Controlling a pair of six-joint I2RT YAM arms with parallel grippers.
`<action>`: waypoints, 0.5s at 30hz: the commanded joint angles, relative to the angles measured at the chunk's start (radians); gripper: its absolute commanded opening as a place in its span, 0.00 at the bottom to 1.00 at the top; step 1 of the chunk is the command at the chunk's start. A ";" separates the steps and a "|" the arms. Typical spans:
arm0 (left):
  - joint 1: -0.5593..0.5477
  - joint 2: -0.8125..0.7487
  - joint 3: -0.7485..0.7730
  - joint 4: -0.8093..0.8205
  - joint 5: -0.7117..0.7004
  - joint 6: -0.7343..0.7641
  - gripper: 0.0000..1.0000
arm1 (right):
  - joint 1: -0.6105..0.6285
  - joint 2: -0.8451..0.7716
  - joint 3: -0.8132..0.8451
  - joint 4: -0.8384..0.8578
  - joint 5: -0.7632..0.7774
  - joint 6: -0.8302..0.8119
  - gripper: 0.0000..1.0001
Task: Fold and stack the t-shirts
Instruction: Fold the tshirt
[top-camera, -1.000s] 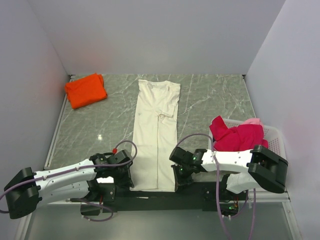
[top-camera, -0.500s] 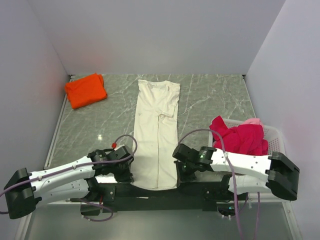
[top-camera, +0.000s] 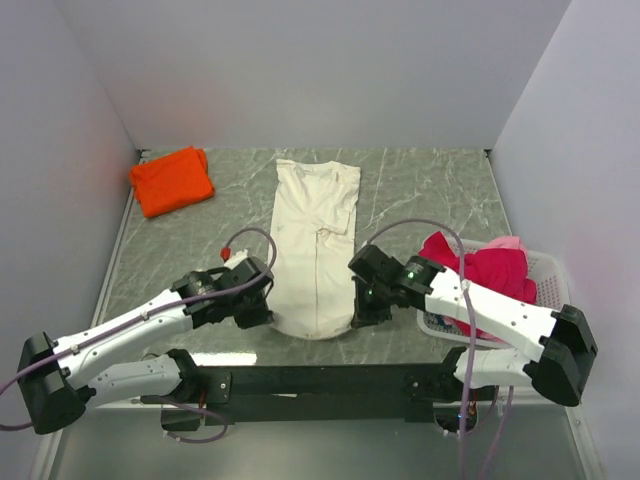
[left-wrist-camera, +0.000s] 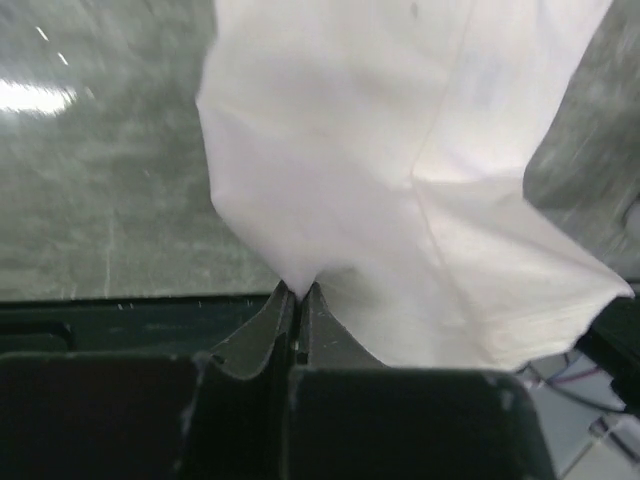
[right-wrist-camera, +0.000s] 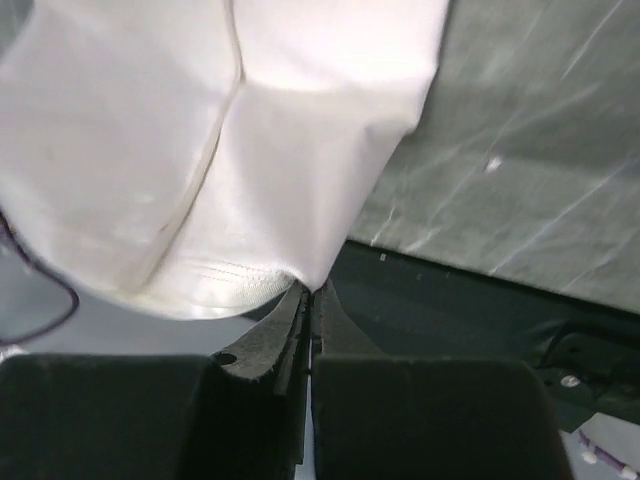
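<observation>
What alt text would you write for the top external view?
The left gripper and right gripper each pinch a near corner of a long cream t-shirt on a grey marble table. A folded orange t-shirt lies at far left; crimson and pink t-shirts sit in a white basket at right.

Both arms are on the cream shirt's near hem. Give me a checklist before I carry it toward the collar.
1. Left fingers shut on the cream t-shirt at its near-left corner: ok.
2. Right fingers shut on its near-right corner: ok.
3. Both grips about level across the hem: ok.
4. Collar end lying flat on the table: ok.
5. Orange t-shirt apart from the fold path, in the far-left corner: ok.
6. Every cloth layer pinched at each corner: cannot tell.
</observation>
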 joint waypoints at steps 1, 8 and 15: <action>0.091 0.025 0.065 0.008 -0.046 0.116 0.00 | -0.058 0.051 0.091 -0.031 0.069 -0.080 0.00; 0.309 0.169 0.135 0.159 0.058 0.303 0.00 | -0.174 0.244 0.278 -0.042 0.086 -0.187 0.00; 0.415 0.367 0.246 0.252 0.135 0.420 0.00 | -0.259 0.420 0.440 -0.069 0.096 -0.288 0.00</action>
